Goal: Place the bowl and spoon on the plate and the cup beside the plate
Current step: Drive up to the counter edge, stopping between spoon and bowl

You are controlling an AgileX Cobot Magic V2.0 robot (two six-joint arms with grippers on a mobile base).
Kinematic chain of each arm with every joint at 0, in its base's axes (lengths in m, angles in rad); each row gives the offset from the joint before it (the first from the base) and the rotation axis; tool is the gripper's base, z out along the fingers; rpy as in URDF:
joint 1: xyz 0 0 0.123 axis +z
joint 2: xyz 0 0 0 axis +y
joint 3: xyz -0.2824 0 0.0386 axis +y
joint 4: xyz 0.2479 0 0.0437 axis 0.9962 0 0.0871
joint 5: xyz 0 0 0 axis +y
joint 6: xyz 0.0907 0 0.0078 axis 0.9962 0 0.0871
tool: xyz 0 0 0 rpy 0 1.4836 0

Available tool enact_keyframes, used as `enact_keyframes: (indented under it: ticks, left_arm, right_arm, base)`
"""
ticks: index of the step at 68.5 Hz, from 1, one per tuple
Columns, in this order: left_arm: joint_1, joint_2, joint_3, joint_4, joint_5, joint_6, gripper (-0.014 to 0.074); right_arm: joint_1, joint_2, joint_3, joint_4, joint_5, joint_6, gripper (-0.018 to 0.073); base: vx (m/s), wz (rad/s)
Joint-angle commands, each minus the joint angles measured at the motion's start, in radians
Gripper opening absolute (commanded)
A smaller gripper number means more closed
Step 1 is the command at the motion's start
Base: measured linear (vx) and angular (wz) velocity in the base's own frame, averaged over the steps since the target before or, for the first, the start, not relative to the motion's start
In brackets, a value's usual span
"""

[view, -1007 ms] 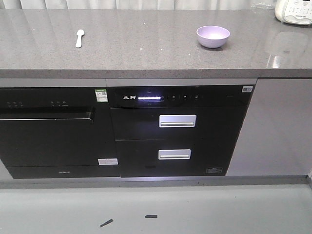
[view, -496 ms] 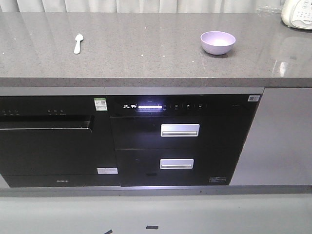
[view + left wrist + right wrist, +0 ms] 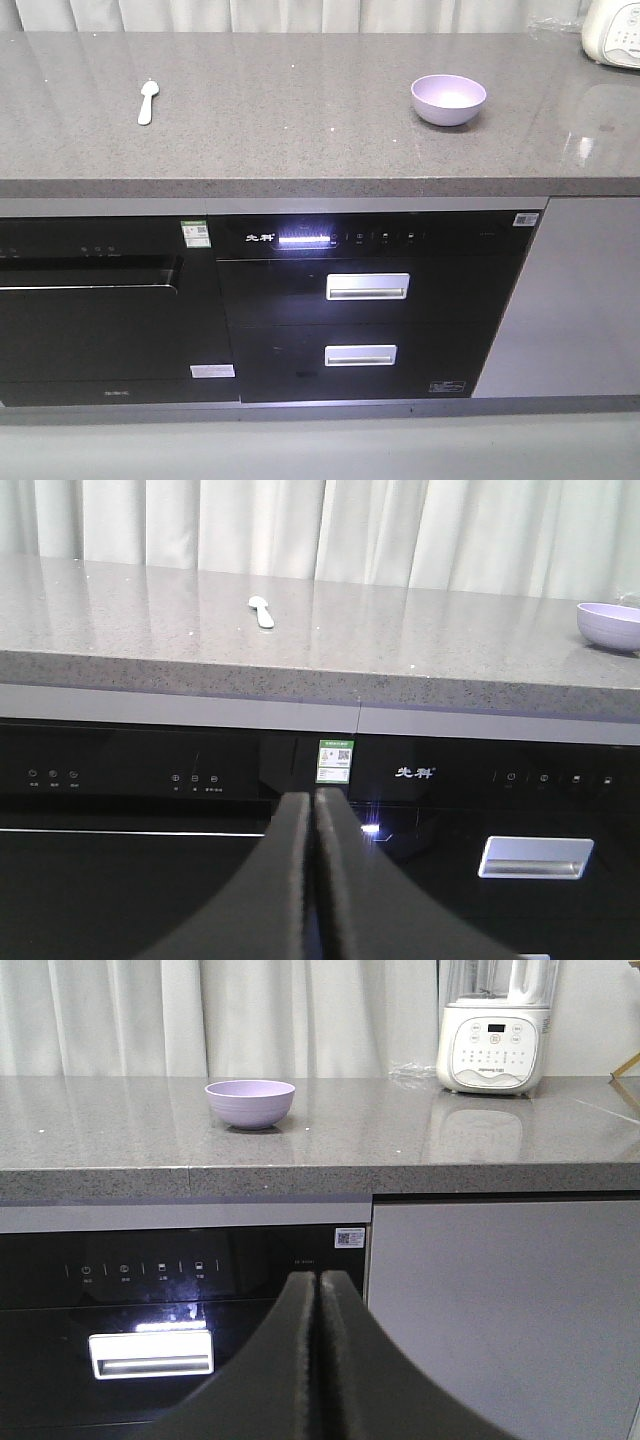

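Note:
A lavender bowl (image 3: 448, 99) stands upright on the grey countertop (image 3: 300, 120), right of centre; it also shows as the bowl (image 3: 250, 1103) in the right wrist view and the bowl (image 3: 610, 626) at the left wrist view's right edge. A pale spoon (image 3: 147, 101) lies on the counter's left part, seen too as the spoon (image 3: 261, 611). My left gripper (image 3: 314, 798) is shut with nothing in it, above counter height in front of the black appliance. My right gripper (image 3: 319, 1278) is likewise shut and empty. The plate and the cup are out of view.
Under the counter sit a black appliance front (image 3: 100, 310) and a lit two-drawer unit with silver handles (image 3: 367, 287). A white blender base (image 3: 492, 1048) stands at the counter's far right. White curtains hang behind. A grey cabinet panel (image 3: 580, 290) is on the right.
The front view has shifted: the counter and cabinets now sit lower and a little left in the frame, as the base moved. Bowl and spoon have not moved on the counter.

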Motion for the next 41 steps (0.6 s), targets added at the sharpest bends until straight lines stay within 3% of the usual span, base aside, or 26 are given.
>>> enact_keyframes:
  ticks: [1, 41]
  left_arm:
    - [0.003, -0.005, -0.007, -0.001, -0.078, -0.010, -0.0006]
    - [0.003, -0.005, -0.007, -0.001, -0.078, -0.010, -0.0006]
  right_arm:
    - [0.001, -0.008, 0.004, -0.010, -0.071, -0.006, -0.0003]
    - [0.001, -0.008, 0.004, -0.010, -0.071, -0.006, -0.0003]
  base:
    - [0.12, -0.04]
    - [0.10, -0.02]
